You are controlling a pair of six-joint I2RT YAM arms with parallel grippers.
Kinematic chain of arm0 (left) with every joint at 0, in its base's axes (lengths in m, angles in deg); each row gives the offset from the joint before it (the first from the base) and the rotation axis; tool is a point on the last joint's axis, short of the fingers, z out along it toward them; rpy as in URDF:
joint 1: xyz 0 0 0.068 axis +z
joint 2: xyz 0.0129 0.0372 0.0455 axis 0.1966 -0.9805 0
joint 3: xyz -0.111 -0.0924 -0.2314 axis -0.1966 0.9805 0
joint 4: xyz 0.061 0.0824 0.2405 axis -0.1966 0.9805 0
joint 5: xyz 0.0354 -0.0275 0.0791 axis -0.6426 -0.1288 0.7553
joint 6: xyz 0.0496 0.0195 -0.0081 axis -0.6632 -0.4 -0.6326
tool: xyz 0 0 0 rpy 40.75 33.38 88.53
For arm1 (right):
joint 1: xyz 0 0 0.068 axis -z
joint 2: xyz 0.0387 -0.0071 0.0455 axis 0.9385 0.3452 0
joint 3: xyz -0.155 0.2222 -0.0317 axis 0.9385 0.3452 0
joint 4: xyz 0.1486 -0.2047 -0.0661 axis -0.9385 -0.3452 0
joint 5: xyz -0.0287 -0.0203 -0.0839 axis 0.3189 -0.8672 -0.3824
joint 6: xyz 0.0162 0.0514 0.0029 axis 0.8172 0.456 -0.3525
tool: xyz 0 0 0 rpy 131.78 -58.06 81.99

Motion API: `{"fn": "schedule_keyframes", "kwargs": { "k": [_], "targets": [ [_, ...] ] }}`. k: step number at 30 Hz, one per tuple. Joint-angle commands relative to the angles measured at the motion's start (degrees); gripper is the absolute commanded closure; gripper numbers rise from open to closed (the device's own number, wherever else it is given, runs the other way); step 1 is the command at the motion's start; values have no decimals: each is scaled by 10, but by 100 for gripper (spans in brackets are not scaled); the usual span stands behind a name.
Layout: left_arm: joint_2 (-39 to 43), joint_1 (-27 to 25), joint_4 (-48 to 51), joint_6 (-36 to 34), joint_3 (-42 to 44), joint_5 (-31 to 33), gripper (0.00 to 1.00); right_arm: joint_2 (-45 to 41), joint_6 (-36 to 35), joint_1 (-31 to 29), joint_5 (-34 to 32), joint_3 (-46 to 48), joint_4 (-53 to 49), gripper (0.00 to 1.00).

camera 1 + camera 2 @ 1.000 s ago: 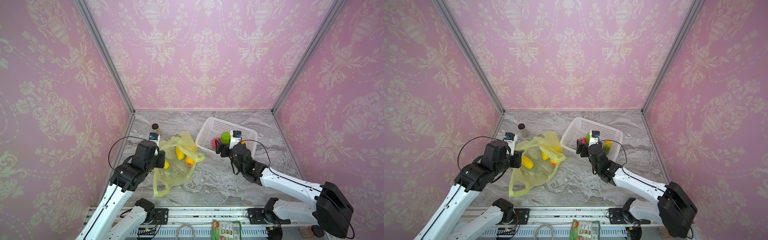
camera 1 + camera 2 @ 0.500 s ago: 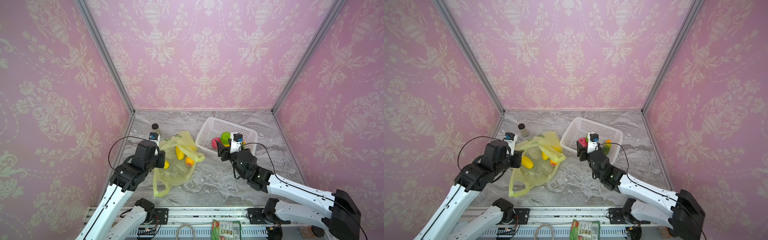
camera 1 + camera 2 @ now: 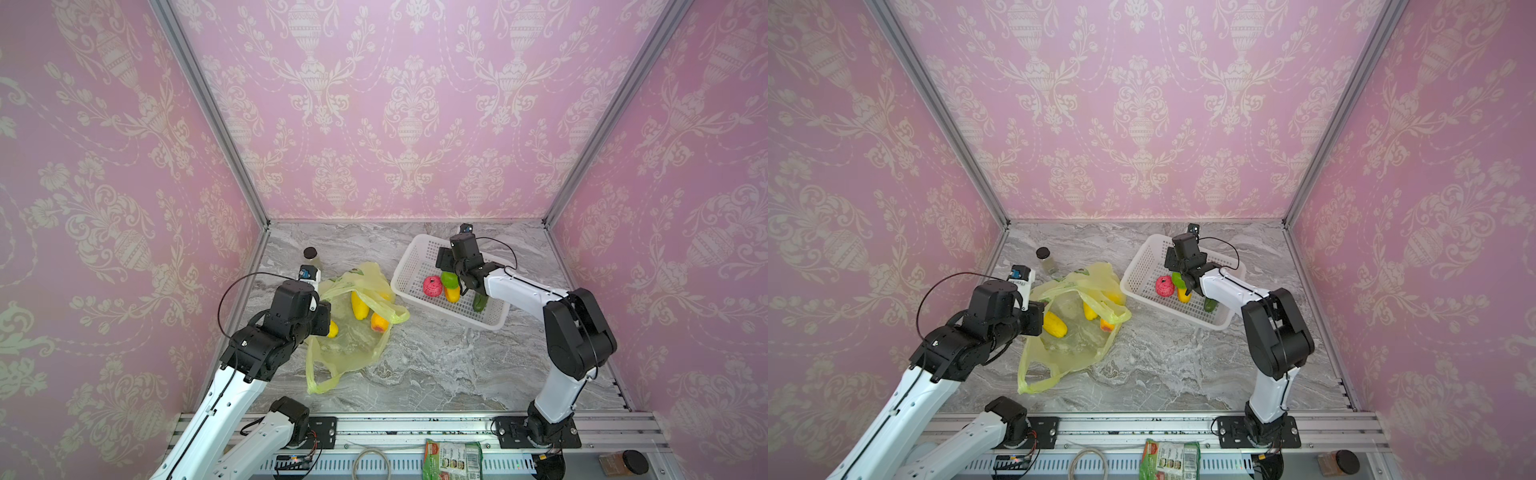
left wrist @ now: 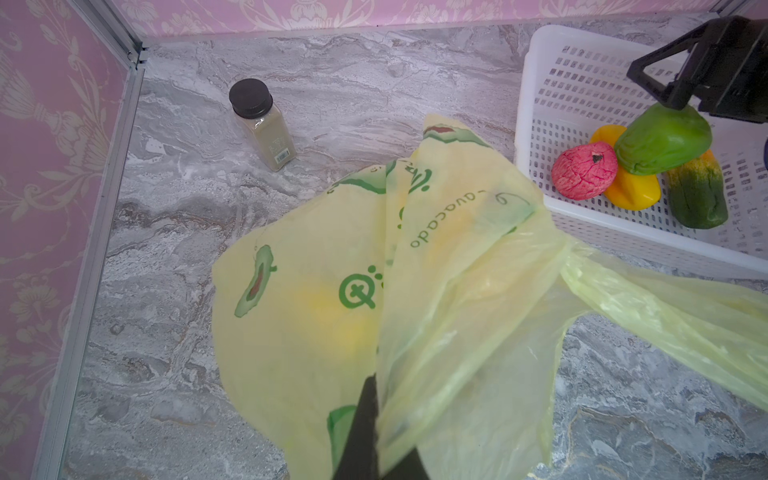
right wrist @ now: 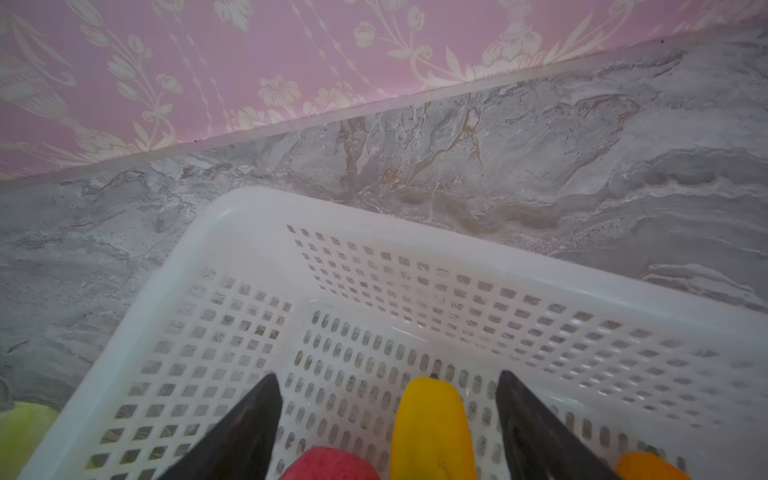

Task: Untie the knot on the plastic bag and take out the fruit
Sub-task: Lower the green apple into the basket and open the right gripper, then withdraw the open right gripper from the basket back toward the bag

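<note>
The yellow-green plastic bag (image 3: pixel 353 345) lies open on the marble, its handle loop (image 3: pixel 320 384) loose; I see no knot. My left gripper (image 4: pixel 376 415) is shut on the bag's edge and holds it up. Inside the bag lie a yellow oblong fruit (image 3: pixel 359 305) and an orange-yellow round one (image 3: pixel 379 323). My right gripper (image 5: pixel 386 374) hangs open over the white basket (image 3: pixel 405 264), just above a pink bumpy ball (image 3: pixel 432 286), a green pepper (image 4: pixel 665 137) and a yellow pepper (image 5: pixel 432 428). Its fingers touch nothing.
A small bottle with a black cap (image 3: pixel 311 258) stands near the back left corner, close behind the bag. A green-orange piece (image 3: pixel 479 303) also lies in the basket. Pink walls close in three sides. A snack packet (image 3: pixel 452 459) lies on the front rail.
My right arm has folded up and back, and its gripper has moved from the basket's near edge to further over the basket. The left arm and the bag have stayed put.
</note>
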Motion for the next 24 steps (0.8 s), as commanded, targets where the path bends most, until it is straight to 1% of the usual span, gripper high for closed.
{"fn": "schedule_keyframes", "kwargs": {
  "k": [1,4,5,8,11,13,15,16,21,24],
  "targets": [
    [-1,5,9,6,4,-1,100,2,21,0,38,-22,-52,18],
    [3,4,8,6,4,1,100,-12,35,0,30,3,-46,19],
    [5,4,9,6,4,0,100,-19,40,0,27,14,-44,21],
    [7,5,9,6,4,2,100,-47,54,1,15,61,-38,34],
    [6,5,9,6,4,0,100,-76,65,1,3,104,-23,44],
    [3,5,9,6,4,-2,100,-93,71,0,-4,122,-23,47],
    [3,5,9,5,4,-3,100,-109,71,0,-18,139,-23,47],
    [5,4,8,6,4,-2,100,-115,86,1,-24,145,-24,45],
    [6,5,9,6,4,-1,100,-169,94,-4,-52,180,-21,27],
    [7,5,9,6,4,0,100,-218,78,-25,-84,197,-21,21]
  ]
}}
